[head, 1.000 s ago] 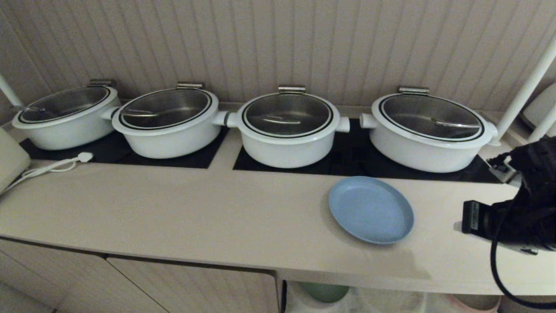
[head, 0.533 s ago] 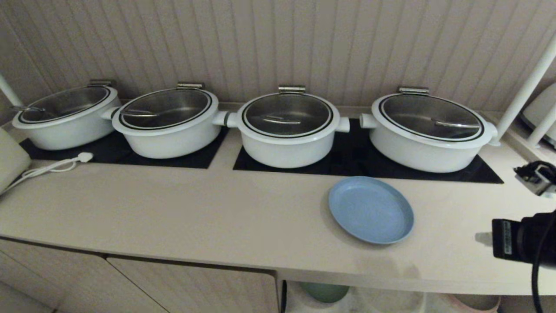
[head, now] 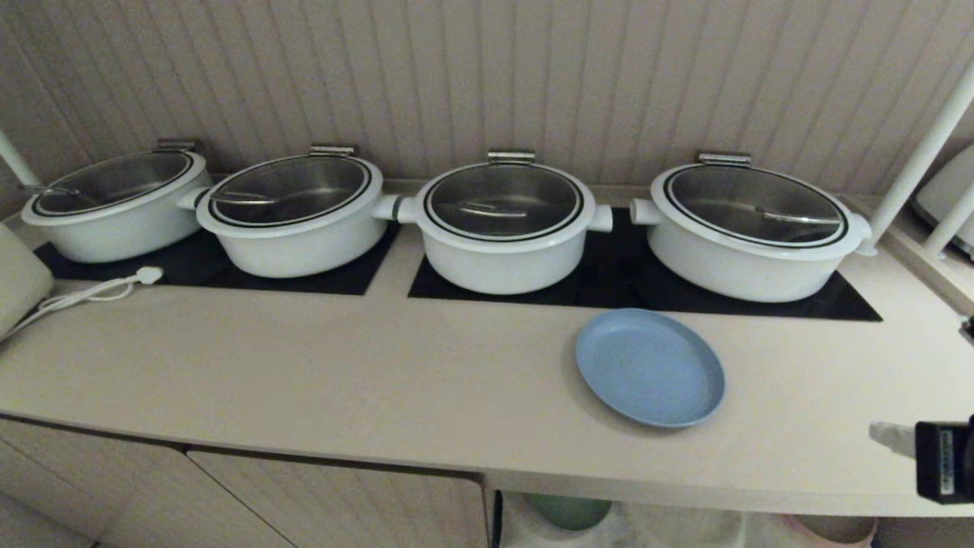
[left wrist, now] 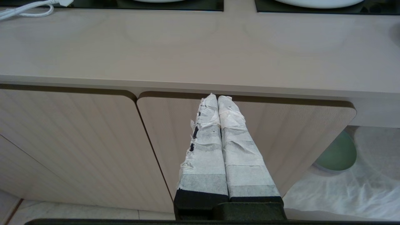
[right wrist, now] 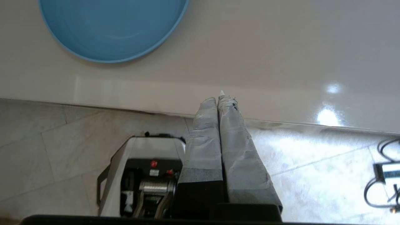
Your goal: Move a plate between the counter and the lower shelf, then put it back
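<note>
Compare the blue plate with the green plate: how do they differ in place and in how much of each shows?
The blue plate lies on the counter; the green plate sits in the shelf below. The blue plate shows whole; the green plate is half hidden under the counter edge. Both are round and plain.

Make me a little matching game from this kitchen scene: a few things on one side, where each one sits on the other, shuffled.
Things:
1. blue plate
2. green plate
3. white pots
4. white cable

Places:
A. on the black glass panels at the back of the counter
B. on the cloth in the shelf under the counter
C. at the counter's far left end
D. on the bare counter, in front of the pots

Pairs: 1-D, 2-B, 3-A, 4-C
</note>
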`<state>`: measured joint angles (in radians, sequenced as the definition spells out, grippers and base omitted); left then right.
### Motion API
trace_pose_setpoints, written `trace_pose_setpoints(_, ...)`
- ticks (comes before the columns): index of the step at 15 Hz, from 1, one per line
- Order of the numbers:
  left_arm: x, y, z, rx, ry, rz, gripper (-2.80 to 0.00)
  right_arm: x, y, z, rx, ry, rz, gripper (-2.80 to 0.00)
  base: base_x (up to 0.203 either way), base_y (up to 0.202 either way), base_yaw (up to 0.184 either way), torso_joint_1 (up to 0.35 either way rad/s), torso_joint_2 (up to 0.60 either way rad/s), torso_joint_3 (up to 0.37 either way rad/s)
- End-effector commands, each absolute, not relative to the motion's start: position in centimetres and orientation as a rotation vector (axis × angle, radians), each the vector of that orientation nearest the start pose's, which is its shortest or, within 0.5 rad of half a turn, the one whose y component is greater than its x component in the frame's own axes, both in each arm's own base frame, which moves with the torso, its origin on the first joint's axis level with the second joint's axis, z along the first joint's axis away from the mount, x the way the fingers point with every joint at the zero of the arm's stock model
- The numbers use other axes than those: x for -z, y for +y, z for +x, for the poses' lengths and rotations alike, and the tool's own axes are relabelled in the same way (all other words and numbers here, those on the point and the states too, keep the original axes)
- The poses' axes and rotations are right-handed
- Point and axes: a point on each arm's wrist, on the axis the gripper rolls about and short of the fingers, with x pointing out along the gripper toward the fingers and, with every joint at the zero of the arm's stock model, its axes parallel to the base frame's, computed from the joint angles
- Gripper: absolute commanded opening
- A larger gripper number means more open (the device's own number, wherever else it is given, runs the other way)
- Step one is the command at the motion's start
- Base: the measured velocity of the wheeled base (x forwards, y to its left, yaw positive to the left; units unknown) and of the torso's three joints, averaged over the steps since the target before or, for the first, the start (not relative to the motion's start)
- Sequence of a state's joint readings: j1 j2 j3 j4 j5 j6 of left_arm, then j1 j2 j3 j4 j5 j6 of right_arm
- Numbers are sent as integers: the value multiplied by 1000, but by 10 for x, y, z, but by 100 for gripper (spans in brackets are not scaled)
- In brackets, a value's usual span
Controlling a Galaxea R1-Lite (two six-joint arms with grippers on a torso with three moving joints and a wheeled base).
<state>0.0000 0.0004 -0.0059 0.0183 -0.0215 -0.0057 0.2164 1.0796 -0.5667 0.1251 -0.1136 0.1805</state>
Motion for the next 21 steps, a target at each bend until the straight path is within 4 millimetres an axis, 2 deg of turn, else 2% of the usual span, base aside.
trace_pose_setpoints(1,-75,0,-23,21,12,-6,-280,-168,21,109,-40,606,41,-280,0,0,0,0,0,0)
trace_pose_setpoints(6,-75,0,-23,21,12,-6,-280,-130,11,71,-22,583,-23,-280,0,0,0,0,0,0)
trace_pose_setpoints(11,-75,0,-23,21,12,-6,-280,-97,2,32,-7,489,-39,-280,0,0,0,0,0,0)
trace_pose_setpoints(16,-75,0,-23,21,12,-6,-280,-82,-1,3,-58,302,-29,-280,0,0,0,0,0,0)
trace_pose_setpoints(21,-75,0,-23,21,12,-6,-280,-79,-1,-1,-37,270,-46,-280,0,0,0,0,0,0)
